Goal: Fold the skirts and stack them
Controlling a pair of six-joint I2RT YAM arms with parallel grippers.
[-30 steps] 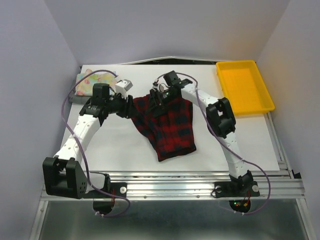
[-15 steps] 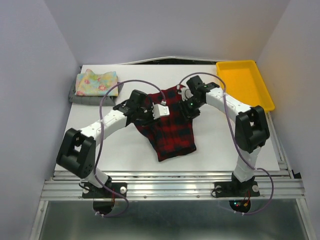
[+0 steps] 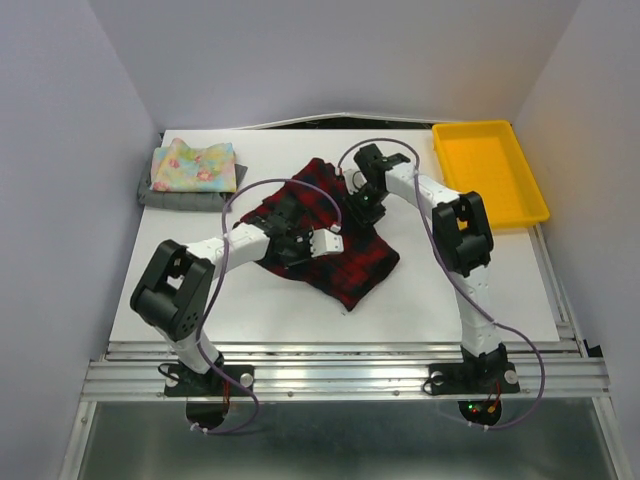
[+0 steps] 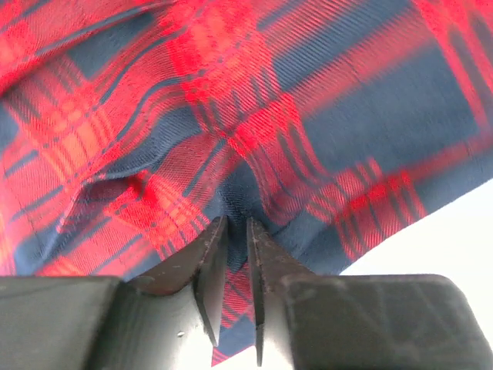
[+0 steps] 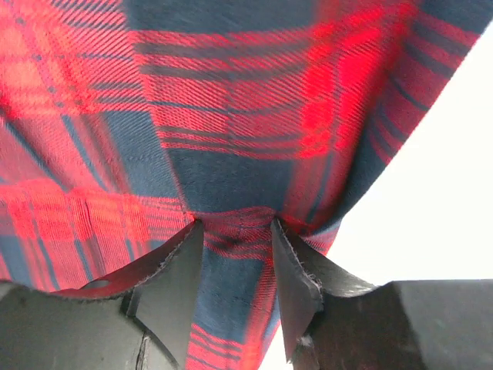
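The red-and-dark plaid skirt (image 3: pixel 358 265) lies rumpled on the white table, mid-table, running from back left to front right. My left gripper (image 3: pixel 303 243) is over its left part, jaws nearly closed on a pinch of plaid cloth (image 4: pixel 269 92), as the left wrist view (image 4: pixel 236 231) shows. My right gripper (image 3: pixel 358 208) is over its back part, jaws parted around a thicker fold of plaid (image 5: pixel 231 92) in the right wrist view (image 5: pixel 234 227). The floral skirt (image 3: pixel 195 165) lies folded on the grey skirt (image 3: pixel 165 197) at the back left.
A yellow plastic tray (image 3: pixel 520 205) sits at the back right corner. The white table mat (image 3: pixel 480 290) ends at a metal rail along the near edge. Grey walls close in on both sides and the back.
Both grippers moved with the plaid skirt. Its upper part swung toward the back left and its lower end toward the right. The right gripper shifted right, the left gripper right and nearer.
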